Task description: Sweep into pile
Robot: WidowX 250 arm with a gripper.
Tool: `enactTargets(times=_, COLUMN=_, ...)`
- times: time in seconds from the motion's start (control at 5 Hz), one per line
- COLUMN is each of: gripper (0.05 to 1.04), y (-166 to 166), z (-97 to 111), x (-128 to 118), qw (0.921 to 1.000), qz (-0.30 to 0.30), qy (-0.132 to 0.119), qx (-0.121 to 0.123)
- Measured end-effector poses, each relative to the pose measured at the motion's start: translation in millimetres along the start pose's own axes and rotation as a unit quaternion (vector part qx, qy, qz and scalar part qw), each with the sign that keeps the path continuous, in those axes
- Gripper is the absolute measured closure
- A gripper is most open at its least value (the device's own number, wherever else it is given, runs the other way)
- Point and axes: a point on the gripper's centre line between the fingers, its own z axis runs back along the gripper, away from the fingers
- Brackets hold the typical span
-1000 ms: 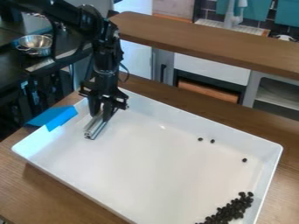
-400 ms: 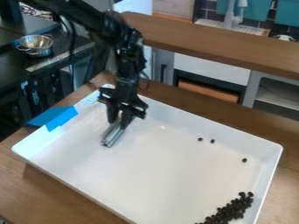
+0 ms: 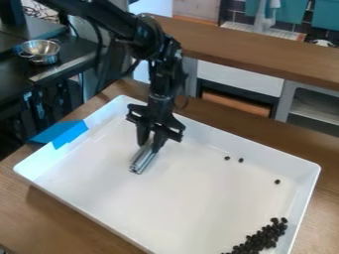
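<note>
Over the left-centre part of the white tray, the black gripper (image 3: 150,145) hangs down, shut on a silver metal bar (image 3: 143,158). The bar slants down to the lower left, low over the tray floor or touching it; I cannot tell which. Small dark pieces lie heaped in a pile (image 3: 259,240) in the tray's lower right corner. Apart from the pile, one dark piece (image 3: 277,181) sits near the right wall, and two more dark pieces (image 3: 234,159) lie close together nearer the back wall, all to the right of the gripper.
The white tray (image 3: 73,198) has raised walls and stands on a wooden table (image 3: 53,221). Blue tape (image 3: 61,133) covers part of its left rim. Behind it runs a raised wooden counter (image 3: 265,54). A metal bowl (image 3: 40,51) stands on a dark surface at upper left.
The gripper, holding the bar, has moved to the right and somewhat down the view, away from the tray's left wall. The dark pieces have stayed where they were.
</note>
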Motion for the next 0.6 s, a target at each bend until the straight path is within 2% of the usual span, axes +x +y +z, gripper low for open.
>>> enactTargets(times=0.4, gripper=0.745, y=-66, z=10, x=-4, qw=0.9993, qz=-0.03, qy=0.003, qx=-0.022)
enactTargets(times=0.6, gripper=0.745, y=-87, z=13, x=-6, qw=0.999, qz=-0.037, qy=0.005, qx=-0.027)
